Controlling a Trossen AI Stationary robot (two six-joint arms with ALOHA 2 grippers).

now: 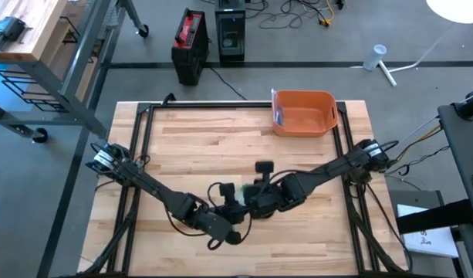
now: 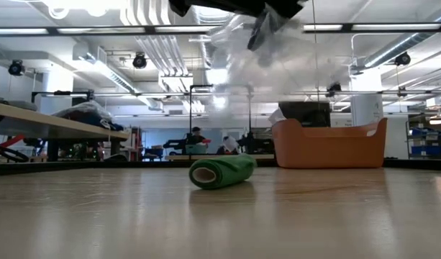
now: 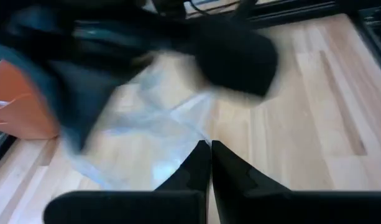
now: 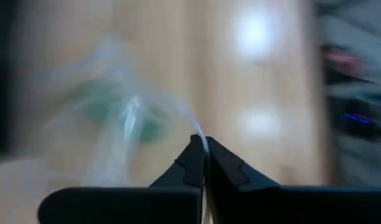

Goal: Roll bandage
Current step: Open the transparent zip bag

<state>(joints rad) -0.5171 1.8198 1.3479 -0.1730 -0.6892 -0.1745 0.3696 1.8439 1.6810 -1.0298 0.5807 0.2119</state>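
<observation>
A green bandage roll (image 2: 221, 173) lies on its side on the wooden table (image 1: 190, 139), near the middle. Above it hangs a clear plastic wrapper (image 2: 274, 65), held up between both arms. My left gripper (image 3: 210, 147) is shut on the wrapper (image 3: 146, 127). My right gripper (image 4: 204, 144) is also shut on it, and the green roll (image 4: 115, 112) shows blurred through the film. In the high view both grippers meet over the roll (image 1: 234, 191) at the table's middle. My left gripper pinches an edge of the clear wrapper (image 3: 193, 140) between its two shut fingers, slanting downward. The film spreads away from the fingertips, lifted clear of the table. My right gripper pinches a thin edge of the wrapper (image 4: 199, 134) between its shut fingertips, slanting steeply down. The film hangs off the table above the roll.
An orange bin (image 1: 304, 113) stands at the table's far edge, right of the middle. A dark metal frame (image 1: 143, 154) runs along the table's left, far and right sides. Bare wood lies to the near left and the near right.
</observation>
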